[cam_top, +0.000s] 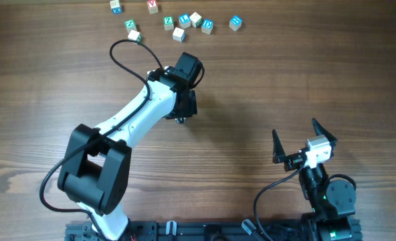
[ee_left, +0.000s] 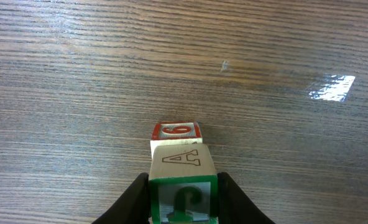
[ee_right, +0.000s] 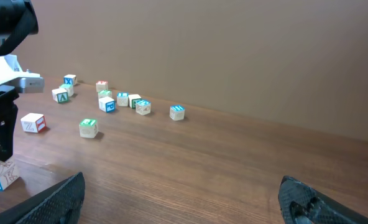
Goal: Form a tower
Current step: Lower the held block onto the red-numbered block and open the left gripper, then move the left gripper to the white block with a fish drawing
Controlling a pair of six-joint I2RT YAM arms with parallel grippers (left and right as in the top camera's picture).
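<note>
Jaws: left gripper (ee_left: 183,200) clamped on green-lettered cube (ee_left: 183,165), red cube (ee_left: 177,131) just beyond; right gripper (cam_top: 295,130) wide open, empty.

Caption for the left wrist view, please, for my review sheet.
Wrist close-up: left gripper shut on a green-lettered cube, a red-lettered cube directly beyond it, wooden table behind.

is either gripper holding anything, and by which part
The left gripper pinches a green-framed letter cube by its two opposite side faces; the right gripper is open and empty.
</note>
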